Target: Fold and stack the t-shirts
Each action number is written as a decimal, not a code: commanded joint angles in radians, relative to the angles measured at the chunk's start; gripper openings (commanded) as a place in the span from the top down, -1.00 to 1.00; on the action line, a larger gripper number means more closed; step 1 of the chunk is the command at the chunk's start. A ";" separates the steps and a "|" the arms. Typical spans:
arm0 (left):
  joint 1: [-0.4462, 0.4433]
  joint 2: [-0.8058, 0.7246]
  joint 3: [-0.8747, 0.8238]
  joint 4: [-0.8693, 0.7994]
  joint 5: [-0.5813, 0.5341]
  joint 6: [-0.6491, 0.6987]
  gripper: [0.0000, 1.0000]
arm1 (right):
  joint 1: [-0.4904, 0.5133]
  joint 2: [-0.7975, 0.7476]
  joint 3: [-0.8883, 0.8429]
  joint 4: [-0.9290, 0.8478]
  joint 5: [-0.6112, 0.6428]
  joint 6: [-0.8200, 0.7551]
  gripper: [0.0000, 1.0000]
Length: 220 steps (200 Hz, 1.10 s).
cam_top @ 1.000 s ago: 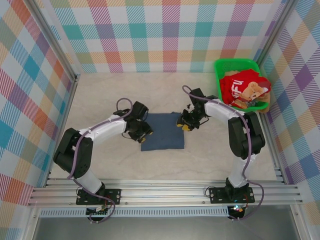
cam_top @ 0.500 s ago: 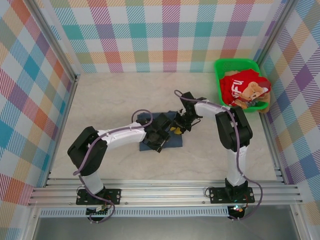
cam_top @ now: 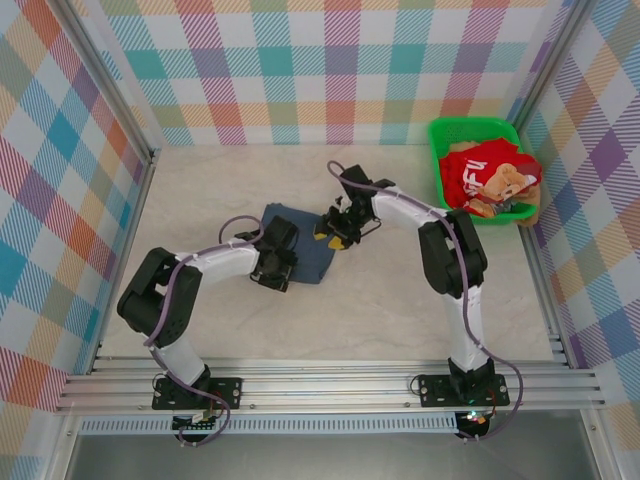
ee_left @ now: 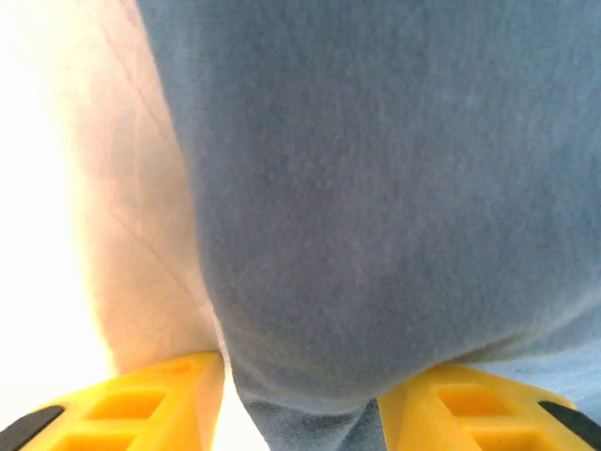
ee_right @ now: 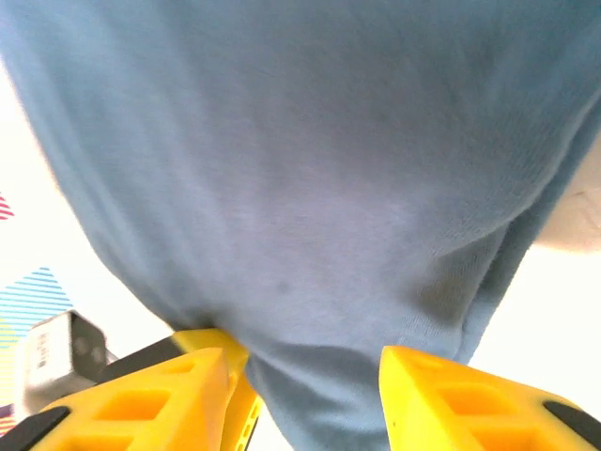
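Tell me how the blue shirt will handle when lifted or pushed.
Probably floppy: the shirt drapes and bunches between the fingers in both wrist views. Likely light, being thin cloth folded over itself. Pushed, it would probably wrinkle rather than slide whole.

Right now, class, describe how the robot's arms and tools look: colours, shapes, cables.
The left arm and right arm have white shells, black joints and purple cables. The left tool and right tool have blocky yellow fingers with recessed pockets.
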 commanded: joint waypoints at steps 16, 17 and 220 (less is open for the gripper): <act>0.045 -0.022 0.059 0.011 0.011 0.157 0.04 | -0.041 -0.222 -0.011 -0.066 0.085 -0.046 0.04; 0.042 -0.023 0.065 0.006 0.015 0.161 0.04 | -0.042 -0.227 -0.017 -0.066 0.085 -0.045 0.04; 0.073 0.458 0.675 -0.513 -0.092 0.514 -0.10 | -0.083 -0.970 -0.686 -0.138 0.120 0.059 0.04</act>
